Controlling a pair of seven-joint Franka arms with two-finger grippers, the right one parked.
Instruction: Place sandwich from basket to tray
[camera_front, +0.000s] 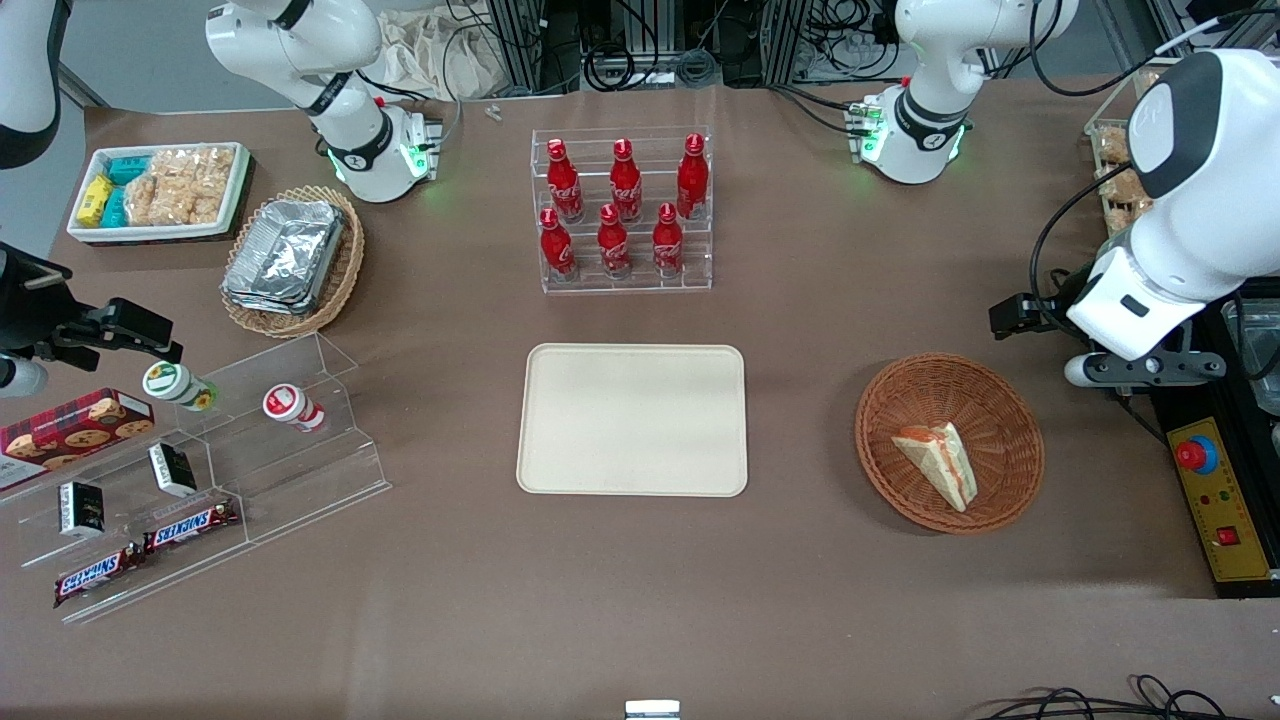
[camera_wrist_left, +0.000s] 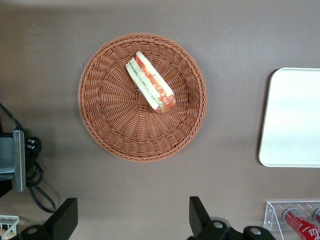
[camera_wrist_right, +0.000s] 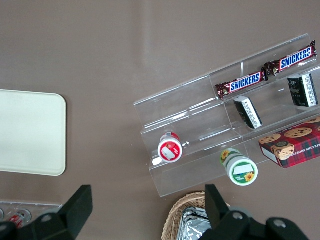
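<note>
The sandwich (camera_front: 940, 461) lies in the basket (camera_front: 1010, 420), a little off the basket's centre and resting on the woven floor with its red-orange and green filling edge turned upward, as the left wrist view shows (camera_wrist_left: 149, 82); lying flat and alone like that, with bare wicker all round it, it looks easy to reach from above, which is probably why nothing else shares the basket (camera_wrist_left: 115, 120). The tray (camera_front: 632, 419) sits flat on the brown table (camera_front: 640, 600) beside the basket, toward the parked arm's end, close enough for a short carry, and nothing lies on it, so the transfer has not yet begun. Farther from the front camera than the tray stands a clear rack of red cola bottles (camera_front: 622, 205). The gripper (camera_wrist_left: 131, 220) hangs above the table near the basket's rim, toward the working arm's end, not over the sandwich itself; its two dark fingers (camera_wrist_left: 64, 217) stand wide apart, touching nothing and holding nothing. My judgement is that it next needs to centre over the wedge and descend so the fingers straddle the bread faces.
</note>
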